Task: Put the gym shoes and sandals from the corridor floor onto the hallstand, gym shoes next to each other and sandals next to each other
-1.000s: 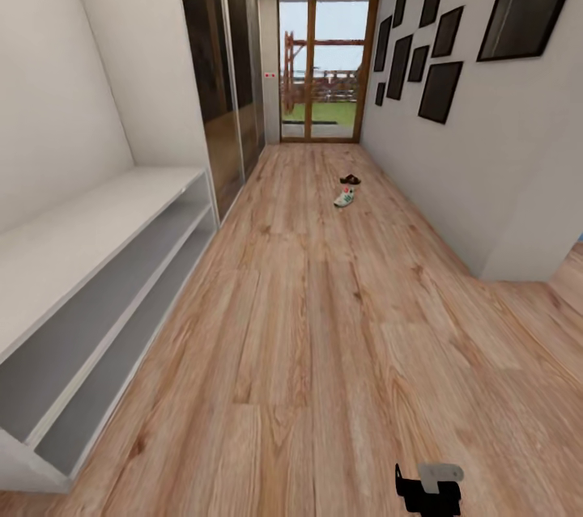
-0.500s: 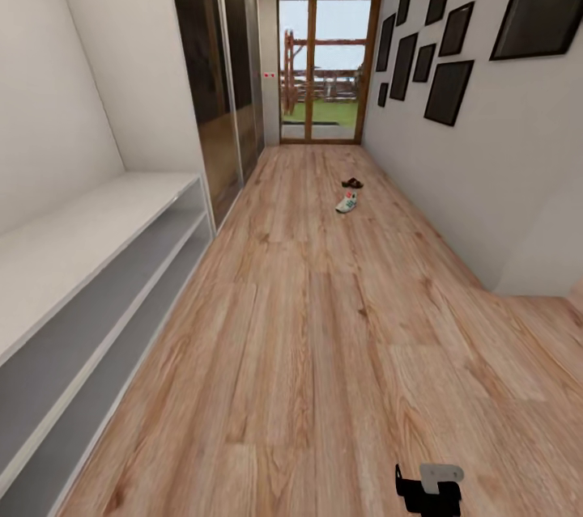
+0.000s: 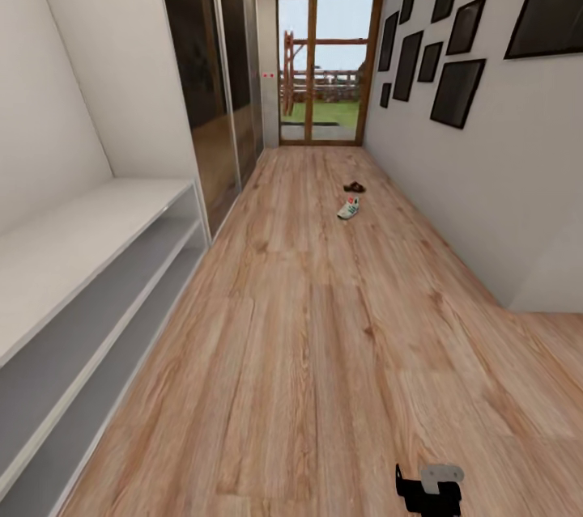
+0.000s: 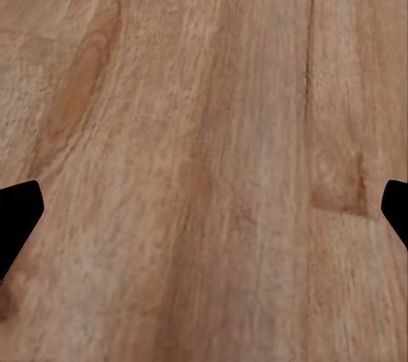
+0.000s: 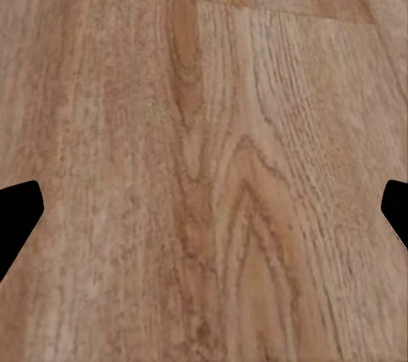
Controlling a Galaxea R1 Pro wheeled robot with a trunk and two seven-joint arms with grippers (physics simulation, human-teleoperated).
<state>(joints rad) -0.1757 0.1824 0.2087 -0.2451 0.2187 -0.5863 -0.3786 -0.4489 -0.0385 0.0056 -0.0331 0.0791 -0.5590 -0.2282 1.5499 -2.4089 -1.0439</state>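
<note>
A: Head view, left to right: the shoe rack [image 3: 89,258] runs along the left wall, a low pale bench with two open shelves and nothing on them that I can see. Then the wood floor [image 3: 308,355], and far down the corridor one gym shoe [image 3: 349,208] with a dark sandal [image 3: 355,188] just beyond it, both near the right wall.

B: Which arm is closer to them?

A: I judge the right one. A dark piece of the robot with a pale plate [image 3: 429,486] shows at the bottom right, and the shoes lie straight ahead and slightly left of it, well apart. The gym shoe's long axis points roughly along the corridor, angled a little; it is too small to tell more.

B: And the pincers?

A: In the left wrist view, the left gripper [image 4: 204,209] has its fingertips wide at the picture's edges, with bare planks between. The right gripper [image 5: 204,209] looks the same in the right wrist view: spread wide, nothing held.

B: Anything changed?

A: Compared with a second ago the whole view has shifted: the rack has slid off leftward, and the shoes sit a bit lower and larger. That reads as the robot rolling forward, not the shoes moving.
</note>
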